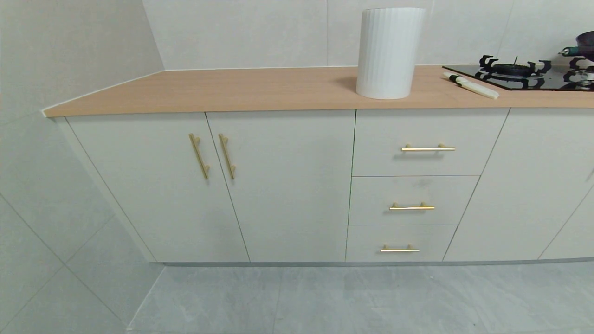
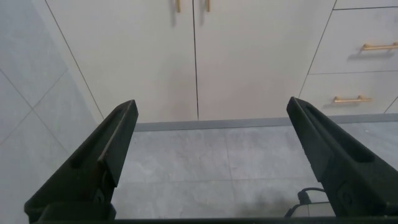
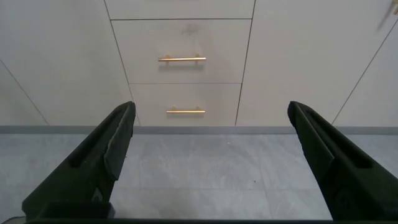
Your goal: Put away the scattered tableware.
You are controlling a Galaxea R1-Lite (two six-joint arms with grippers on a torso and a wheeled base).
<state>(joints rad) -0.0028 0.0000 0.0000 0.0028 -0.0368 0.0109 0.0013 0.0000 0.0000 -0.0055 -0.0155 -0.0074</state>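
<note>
Long cream utensil (image 1: 473, 86) with a dark green band near its far end, lying flat and aslant on the table (image 1: 232, 90), right of an upright white ribbed cylinder (image 1: 389, 52).

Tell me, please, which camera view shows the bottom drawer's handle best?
The right wrist view: the bottom drawer's handle is close and seen square-on. The head view shows it farther off, from above; the left wrist view shows it at a slant.

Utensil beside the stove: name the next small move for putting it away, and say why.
Probably raise the right gripper toward the utensil. It and the left gripper hang open and empty, low before the cabinet fronts, while the utensil lies loose on the countertop between the white ribbed container and stove.
</note>
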